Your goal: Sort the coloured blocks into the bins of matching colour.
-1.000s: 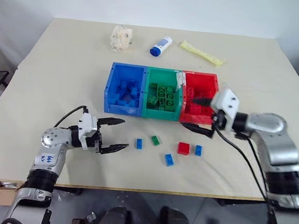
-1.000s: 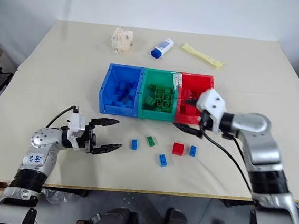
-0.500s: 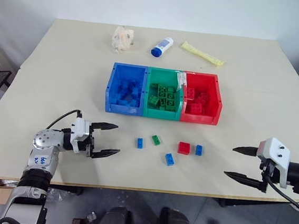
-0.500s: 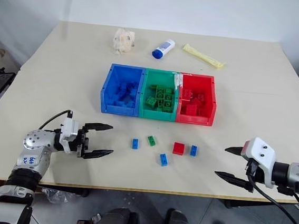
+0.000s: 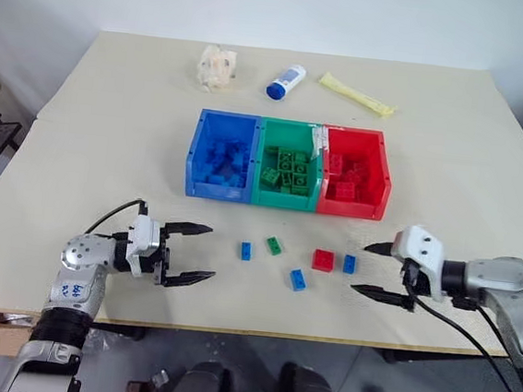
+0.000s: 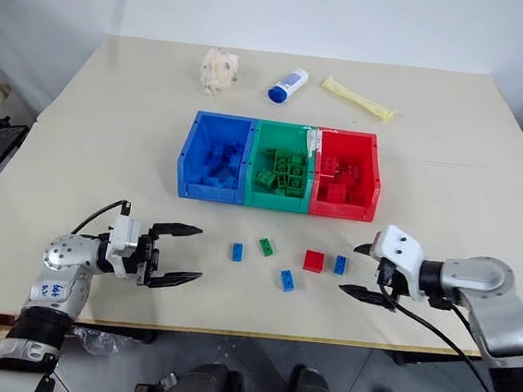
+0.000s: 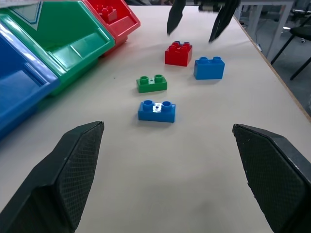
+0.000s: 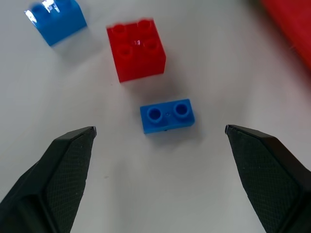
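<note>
Since a second ago the right gripper (image 5: pixel 376 270) has left the red bin (image 5: pixel 379 184) and dropped to the table's near edge, just right of the loose blocks; the left gripper (image 5: pixel 191 252) has barely shifted.

Five blocks are left on the table (image 5: pixel 112 108), in a loose row at 6 o'clock of the bins: a blue block (image 5: pixel 245 250), a green block (image 5: pixel 274 246), another blue block (image 5: pixel 297 279) slightly nearer the front edge, a red block (image 5: pixel 322 259) and a third blue block (image 5: pixel 348 264). The blue bin (image 5: pixel 193 152), green bin (image 5: pixel 284 199) and red bin each already hold several bricks of their own colour, so most of the sorting looks done.

That third blue block lies just at 9 o'clock of the right gripper, framed between its spread, empty fingers (image 8: pixel 58 170) in the right wrist view, not yet touched. The left gripper, also wide apart and empty, sits well off at 9 o'clock of the row, aimed along it.
</note>
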Controlling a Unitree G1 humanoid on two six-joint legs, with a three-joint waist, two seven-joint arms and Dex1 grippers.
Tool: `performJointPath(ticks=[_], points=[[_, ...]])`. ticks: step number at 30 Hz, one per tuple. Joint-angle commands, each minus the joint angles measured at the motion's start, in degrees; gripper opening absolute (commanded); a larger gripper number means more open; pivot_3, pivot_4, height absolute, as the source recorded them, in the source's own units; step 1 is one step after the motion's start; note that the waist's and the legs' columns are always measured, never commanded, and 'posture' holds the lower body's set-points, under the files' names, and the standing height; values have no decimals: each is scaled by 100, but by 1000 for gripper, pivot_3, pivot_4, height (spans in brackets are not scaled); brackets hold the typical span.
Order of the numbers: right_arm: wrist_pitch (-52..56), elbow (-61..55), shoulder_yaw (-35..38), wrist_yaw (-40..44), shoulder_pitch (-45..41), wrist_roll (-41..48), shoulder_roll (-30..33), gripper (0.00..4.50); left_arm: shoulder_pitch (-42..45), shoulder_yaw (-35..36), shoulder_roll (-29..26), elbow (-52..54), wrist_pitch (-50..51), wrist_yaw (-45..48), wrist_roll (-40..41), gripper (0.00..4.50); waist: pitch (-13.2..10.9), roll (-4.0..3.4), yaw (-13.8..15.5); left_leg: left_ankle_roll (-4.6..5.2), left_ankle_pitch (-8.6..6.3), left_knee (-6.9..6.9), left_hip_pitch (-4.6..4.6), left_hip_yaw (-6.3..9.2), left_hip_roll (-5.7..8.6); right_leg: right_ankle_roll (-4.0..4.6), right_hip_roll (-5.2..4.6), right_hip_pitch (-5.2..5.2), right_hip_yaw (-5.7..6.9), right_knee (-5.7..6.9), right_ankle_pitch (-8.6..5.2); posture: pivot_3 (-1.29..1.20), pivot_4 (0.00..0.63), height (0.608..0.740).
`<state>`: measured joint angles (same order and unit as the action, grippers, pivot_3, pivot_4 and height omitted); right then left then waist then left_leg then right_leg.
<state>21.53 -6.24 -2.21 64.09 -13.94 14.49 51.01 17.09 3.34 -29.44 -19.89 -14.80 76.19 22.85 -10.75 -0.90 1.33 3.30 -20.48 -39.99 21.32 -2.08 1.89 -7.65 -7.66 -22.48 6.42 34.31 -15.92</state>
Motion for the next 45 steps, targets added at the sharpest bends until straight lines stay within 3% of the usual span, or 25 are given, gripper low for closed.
performJointPath(ticks=[1, 3, 6, 13, 19, 24, 27, 34, 40, 45], points=[[-289, 324, -149, -91, -197, -192, -183, 4464, -140, 74, -27, 402, 94, -137, 114, 4500, 0, 0, -1, 0, 0, 0, 0, 0, 0, 0, 1, 0, 3, -1, 0, 0, 150, 740], [-357, 447, -187, -113, -230, -258, -240, 4464, -213, 86, -42, 500, 130, -179, 120, 4500, 1, 1, -6, 0, 0, -1, -3, -5, -1, 0, 3, 1, 7, 2, 0, 0, 150, 740], [-432, 476, -174, -113, -254, -223, -326, 3898, -286, 114, -76, 559, 163, -212, 126, 4500, 1, 1, -7, 0, 0, -2, -6, -5, -2, 0, 3, 3, 13, 3, 0, 0, 150, 740], [-421, 299, -78, -165, -110, -202, -343, 1477, -330, 85, -54, 619, 196, -287, 117, 4500, 1, 1, 3, 0, 0, -3, -6, -5, -2, 0, 2, 3, 12, 4, 0, 0, 150, 740], [-297, -81, 84, -357, -152, -86, -356, 1436, -201, 44, -18, 502, 178, -294, 92, 4500, 1, 1, 0, 0, 0, -3, -6, -5, -2, 0, 2, 2, 13, 4, 0, 0, 150, 740], [64, -244, 75, -756, -733, -121, -496, 1436, -54, 25, 2, 318, 145, -252, 64, 4500, 1, 0, -12, 0, 0, -2, -5, -7, -1, 0, 3, -2, 13, 4, 0, 0, 150, 740], [477, -206, -305, -830, -1518, -303, -591, 1436, 43, 11, 30, 202, 110, -242, 34, 4500, 0, 0, -18, -2, -1, 0, -4, -6, -4, 1, 6, -5, 17, 6, 0, 0, 150, 740], [171, 450, -712, -986, -2752, -413, -1586, 1436, 184, 0, 87, 86, 51, -265, 1, 4500, 0, 0, -59, -2, -1, 3, 0, -2, -1, 2, 7, -9, 34, 13, -1, 0, 150, 740], [-992, 1515, -709, -1084, -3671, -228, -2973, 1436, 166, 55, 92, 144, 12, -348, -5, 4500, 0, 0, -164, -1, 0, 4, -2, -1, 3, 2, 9, -12, 39, 28, -1, 0, 150, 740], [-1806, 2305, -681, -1059, -3999, -164, -3731, 1436, 52, 80, 97, 273, 2, -454, -13, 4500, 0, 0, -177, -1, 0, 4, -3, 5, 4, 2, 8, -16, 42, 45, -1, 0, 150, 740]])
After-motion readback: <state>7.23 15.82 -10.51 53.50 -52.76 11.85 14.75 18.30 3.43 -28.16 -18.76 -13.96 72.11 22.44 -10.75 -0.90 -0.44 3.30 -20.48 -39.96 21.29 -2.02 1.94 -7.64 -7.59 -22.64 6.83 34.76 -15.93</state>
